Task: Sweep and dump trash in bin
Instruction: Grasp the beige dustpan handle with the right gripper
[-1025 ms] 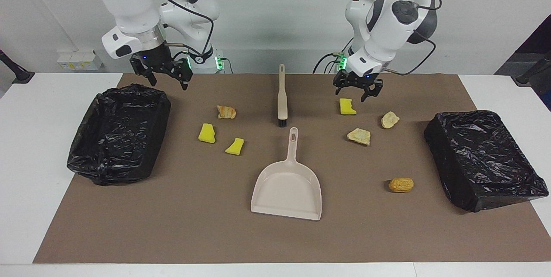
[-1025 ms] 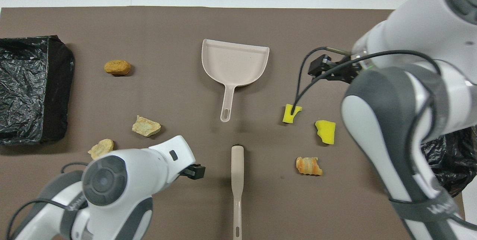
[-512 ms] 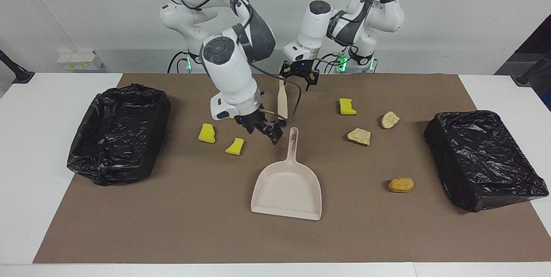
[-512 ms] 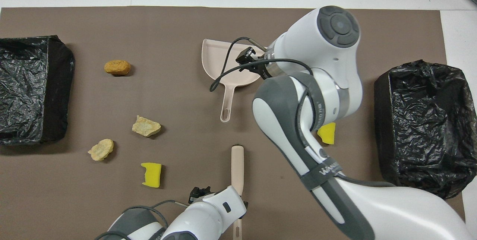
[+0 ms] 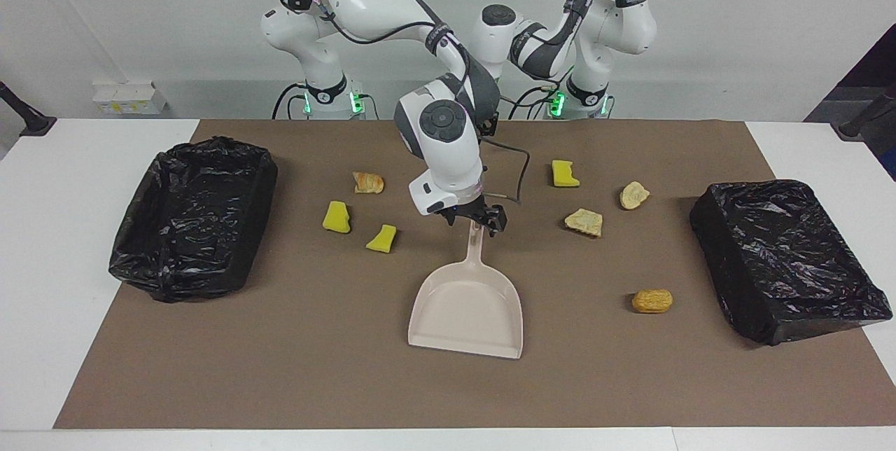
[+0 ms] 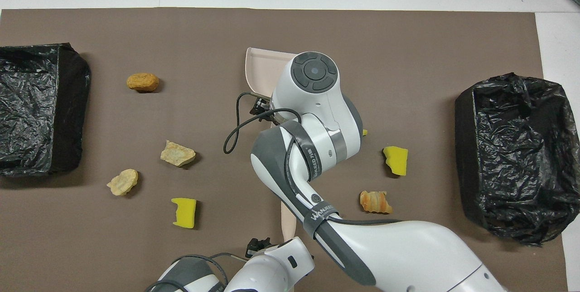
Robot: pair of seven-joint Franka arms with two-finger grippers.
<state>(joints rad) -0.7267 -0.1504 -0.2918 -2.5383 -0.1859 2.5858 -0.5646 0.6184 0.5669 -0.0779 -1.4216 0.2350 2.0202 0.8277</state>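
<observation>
White right arm bends steeply down, right gripper spread astride the dustpan handle; left gripper beside the brush. Yellow sponge chunks and tan lumps flank the right gripper.

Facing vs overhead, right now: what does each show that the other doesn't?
Facing only: the right gripper at the handle of the beige plastic dustpan, fingers open, and the whole pan.
Overhead only: the left gripper by the beige brush handle. In the facing view the right arm largely blocks both.
Both: the black bag-lined bins, yellow sponge chunks and tan bread-like lumps.
</observation>
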